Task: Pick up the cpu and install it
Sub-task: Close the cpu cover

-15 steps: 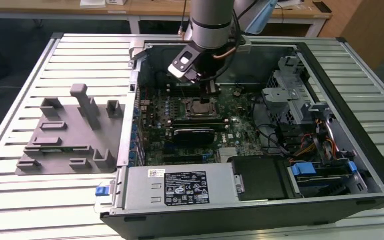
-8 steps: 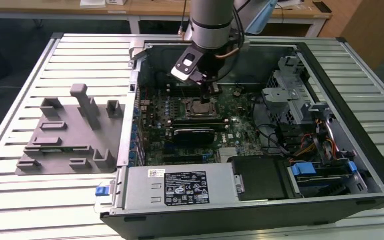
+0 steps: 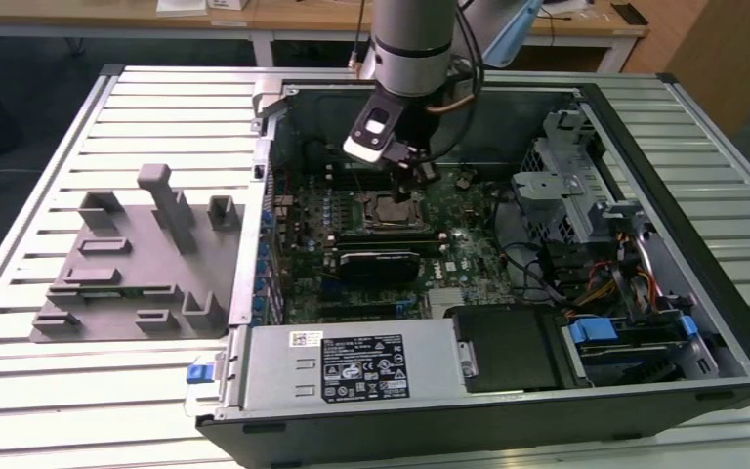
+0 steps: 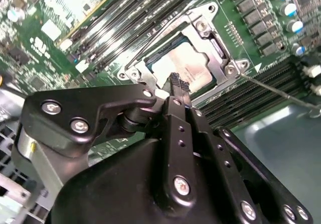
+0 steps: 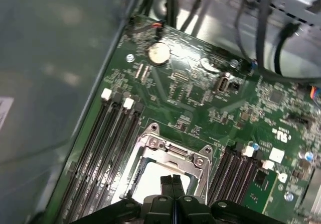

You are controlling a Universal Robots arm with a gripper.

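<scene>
One cpu (image 4: 193, 68), a pale silver square with a thin dark rim, lies flat inside the socket frame (image 4: 201, 27); your gripper (image 4: 175, 79) hovers just above it, fingers pinched together, holding nothing.

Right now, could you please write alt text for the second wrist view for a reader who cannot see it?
The shut black gripper hangs over the pale cpu, which lies in its metal socket frame on a green motherboard. Dark memory slots run along both sides of the socket.
</scene>
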